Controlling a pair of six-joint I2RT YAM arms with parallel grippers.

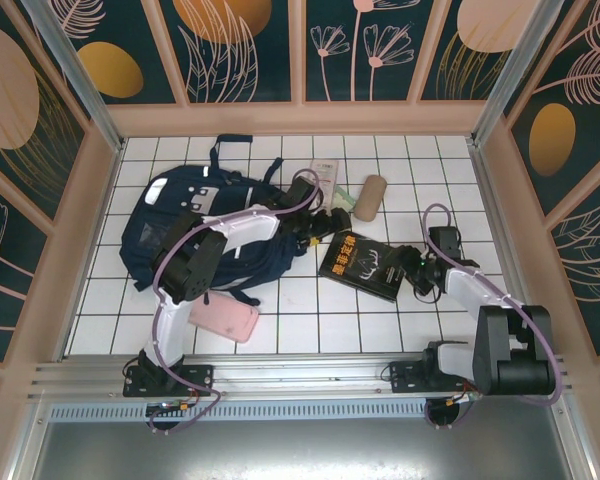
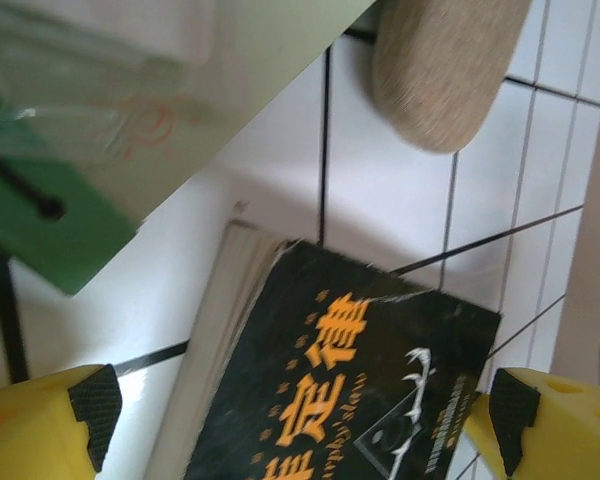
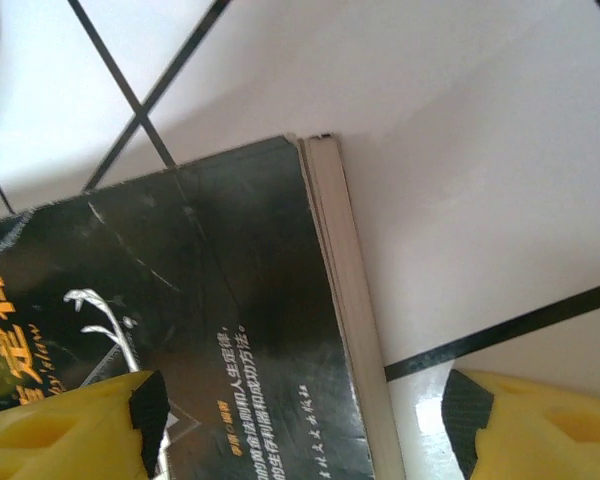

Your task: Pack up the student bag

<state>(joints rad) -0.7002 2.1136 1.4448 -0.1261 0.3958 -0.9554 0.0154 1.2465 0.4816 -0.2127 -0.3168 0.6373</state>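
Two grippers meet at one black book (image 1: 360,264), which lies flat on the white tiled table (image 1: 310,310). The left gripper (image 2: 298,430) hangs over the book's far-left corner with its jaws spread wide. Its yellow fingers (image 2: 40,430), tipped with black pads, stand on either side of the cover and have hold of nothing. The right gripper (image 3: 305,425) sits at the book's opposite, right end, also parted. One pad is over the dark cover and the other over bare tile, with the pale page edge between them. I cannot tell whether either pad touches the book.

The student bag (image 1: 180,235) lies well to the left of the book, navy and slumped on the tiles, with the left arm (image 1: 245,225) reaching across it. A pink pouch (image 1: 227,319) lies left of the book toward the table's near edge, just beside the bag. Beyond the book, a beige case (image 1: 370,197) and a green-and-clear packet (image 1: 325,183) lie side by side.
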